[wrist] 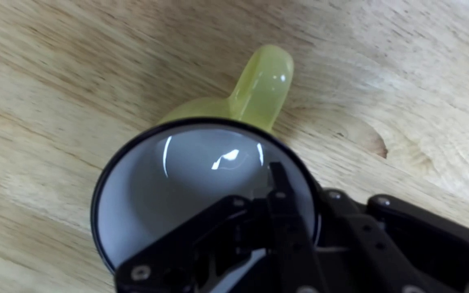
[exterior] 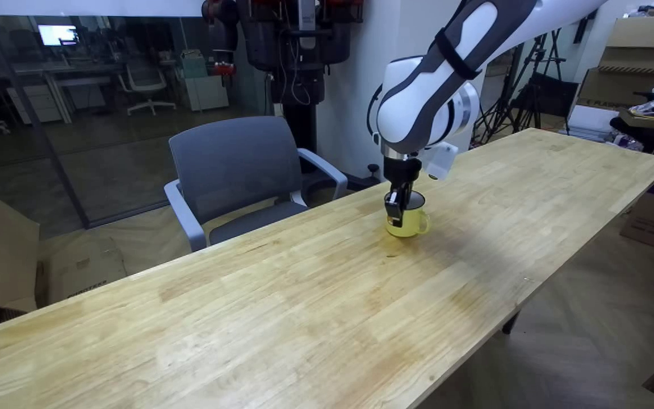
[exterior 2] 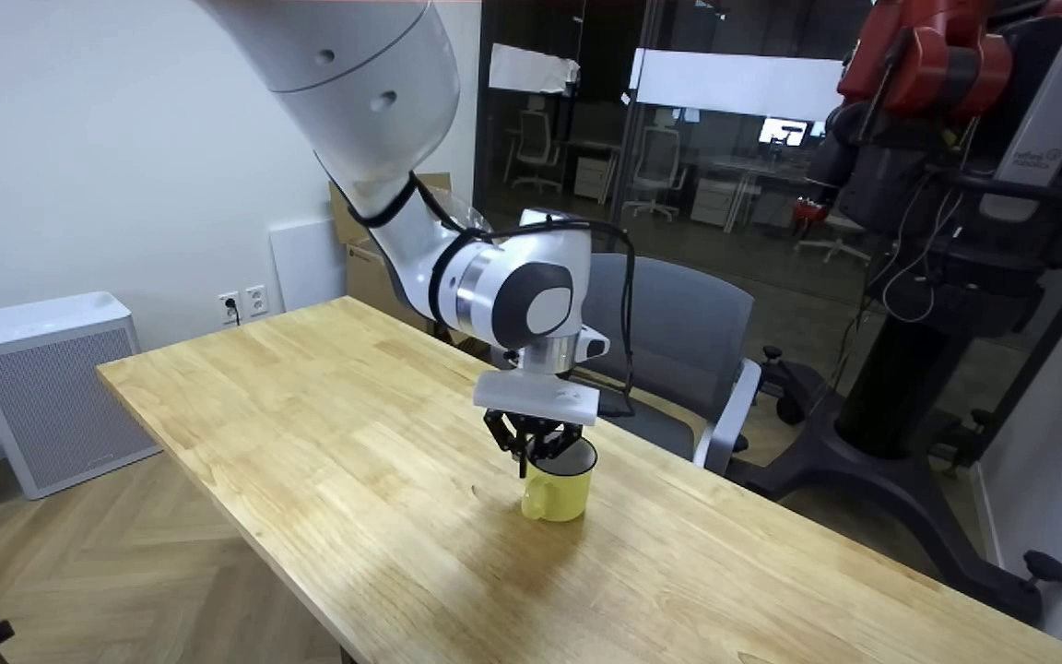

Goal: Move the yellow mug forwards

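The yellow mug (exterior: pixel 409 227) stands upright at the table's surface, near the chair-side edge; its base touches the wood. It also shows in an exterior view (exterior 2: pixel 570 495). In the wrist view the mug (wrist: pixel 193 162) shows its white interior, dark rim and handle pointing up. My gripper (wrist: pixel 308 191) straddles the mug's wall, one black finger inside and one outside, with a narrow gap between them. It looks shut on the wall. The gripper also shows in both exterior views (exterior: pixel 397 211) (exterior 2: pixel 536 461). The contact point of the outer finger is hidden.
The long wooden table (exterior: pixel 259 318) carries the mug. A grey chair (exterior: pixel 236 170) stands close to the table's edge. A black and red robot (exterior 2: pixel 909 277) stands behind it. Cardboard boxes (exterior: pixel 639 85) stand past the table's end.
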`<control>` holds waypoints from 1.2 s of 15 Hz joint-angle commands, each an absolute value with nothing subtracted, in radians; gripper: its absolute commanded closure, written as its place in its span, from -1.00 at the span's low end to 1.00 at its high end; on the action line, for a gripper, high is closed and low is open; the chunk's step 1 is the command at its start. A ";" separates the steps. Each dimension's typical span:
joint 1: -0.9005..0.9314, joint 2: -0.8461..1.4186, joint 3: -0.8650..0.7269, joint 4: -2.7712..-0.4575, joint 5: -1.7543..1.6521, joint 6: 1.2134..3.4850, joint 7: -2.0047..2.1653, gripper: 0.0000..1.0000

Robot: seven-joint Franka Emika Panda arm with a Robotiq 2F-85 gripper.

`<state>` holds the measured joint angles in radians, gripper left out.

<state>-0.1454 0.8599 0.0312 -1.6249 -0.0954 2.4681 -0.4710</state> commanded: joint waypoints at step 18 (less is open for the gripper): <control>0.039 0.612 0.000 -2.111 -0.047 2.740 -0.023 0.95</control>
